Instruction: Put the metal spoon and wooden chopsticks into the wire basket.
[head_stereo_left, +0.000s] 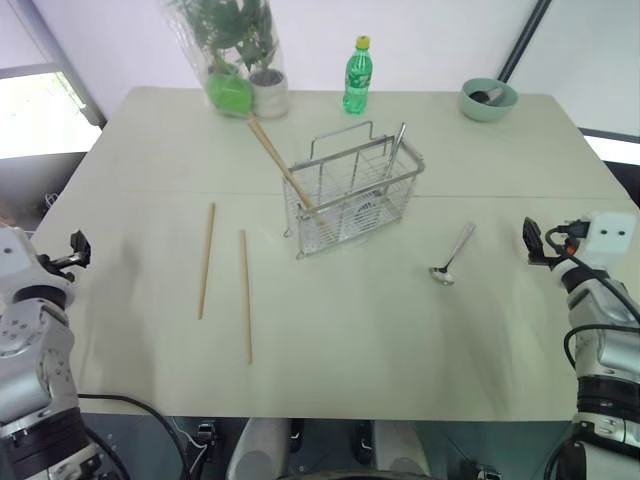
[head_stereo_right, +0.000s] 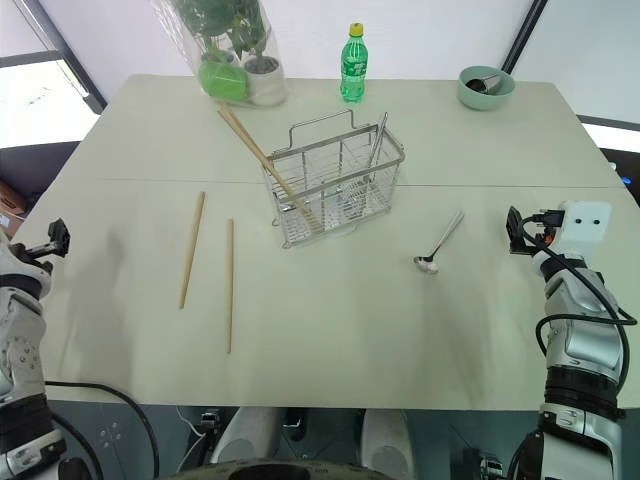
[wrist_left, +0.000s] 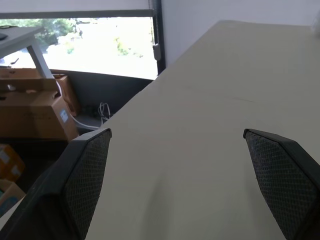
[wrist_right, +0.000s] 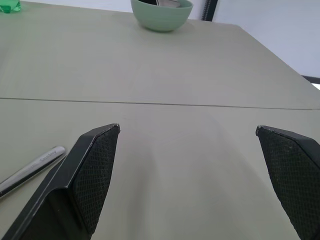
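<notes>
Large pale beige rectangular table (head_stereo_left: 150, 150) with a thin seam across its middle. Plain white wall (head_stereo_left: 450, 40) behind the far edge; a dark diagonal bar (head_stereo_left: 522, 40) leans past the far right corner. Off the left edge, a bright window (wrist_left: 75, 45) with daylight and greenery outside. Below it, brown cardboard boxes (wrist_left: 30, 110) and cables on a dark floor.

Four wooden chopsticks (head_stereo_right: 189, 249) (two in the wire basket (head_stereo_right: 340, 185)), two metal spoons (head_stereo_right: 438, 243), one bottle (head_stereo_right: 353, 64), one bowl (head_stereo_right: 486, 87).
</notes>
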